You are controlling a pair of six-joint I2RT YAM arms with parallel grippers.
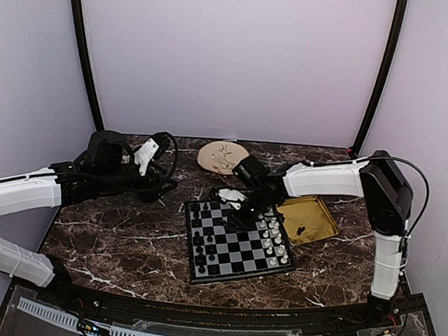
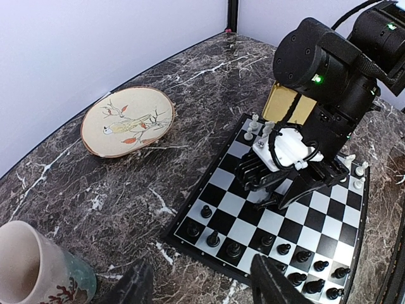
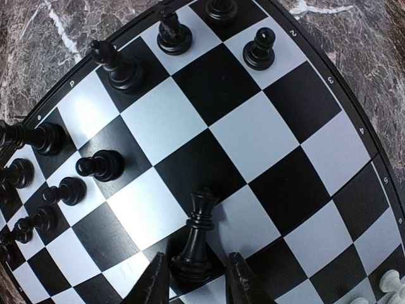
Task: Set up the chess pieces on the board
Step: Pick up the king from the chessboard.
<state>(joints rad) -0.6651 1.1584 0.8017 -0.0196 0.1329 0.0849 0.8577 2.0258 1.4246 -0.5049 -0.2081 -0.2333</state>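
I see the right gripper low over the board, its fingers flanking the base of a tilted black piece. Contact sits at the frame's bottom edge, so I cannot tell whether they pinch it. More chess pieces stand left of this gripper, some cropped. The left gripper hangs with fingers apart, empty, partly cut off.

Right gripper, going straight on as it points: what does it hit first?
Likely the black piece between the right gripper's fingertips, then the board under it; depth is unclear.
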